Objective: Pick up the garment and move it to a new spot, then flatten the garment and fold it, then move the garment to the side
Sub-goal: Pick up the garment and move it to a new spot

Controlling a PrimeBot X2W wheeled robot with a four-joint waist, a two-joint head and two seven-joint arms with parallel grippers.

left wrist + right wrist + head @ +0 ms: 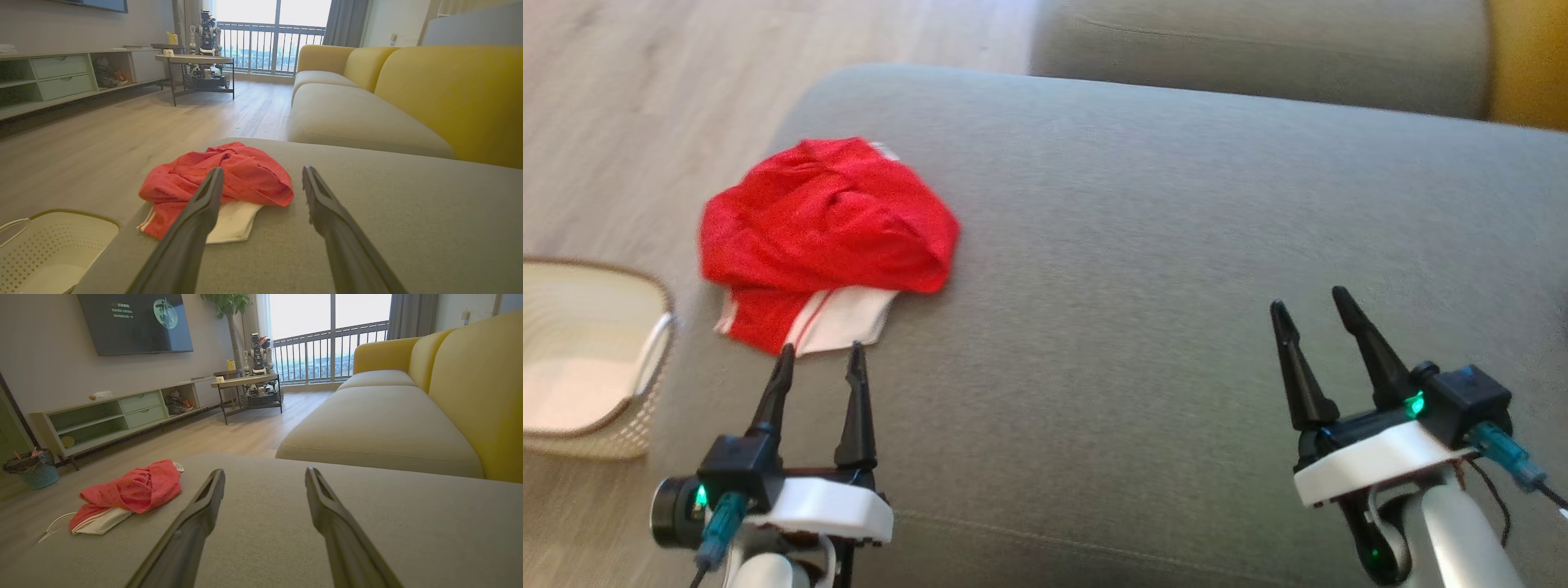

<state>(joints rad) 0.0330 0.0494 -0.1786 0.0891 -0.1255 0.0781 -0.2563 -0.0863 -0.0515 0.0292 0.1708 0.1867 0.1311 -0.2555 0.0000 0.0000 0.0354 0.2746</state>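
Note:
A crumpled red garment (825, 224) with a white striped part lies near the left end of the grey sofa cushion (1176, 245). My left gripper (821, 353) is open just short of the garment's near white edge, with nothing between its fingers. In the left wrist view the garment (241, 175) sits right ahead of that gripper (261, 175). My right gripper (1307, 304) stands open over bare cushion far to the right. The right wrist view has the garment (130, 490) off to the left of that gripper (265, 475).
A cream perforated basket (580, 351) stands on the wooden floor left of the cushion's rounded edge. A second grey cushion (1258, 49) with a yellow backrest (449, 94) lies beyond. Across the room are a low shelf unit (122, 412), a side table and another robot (259, 355).

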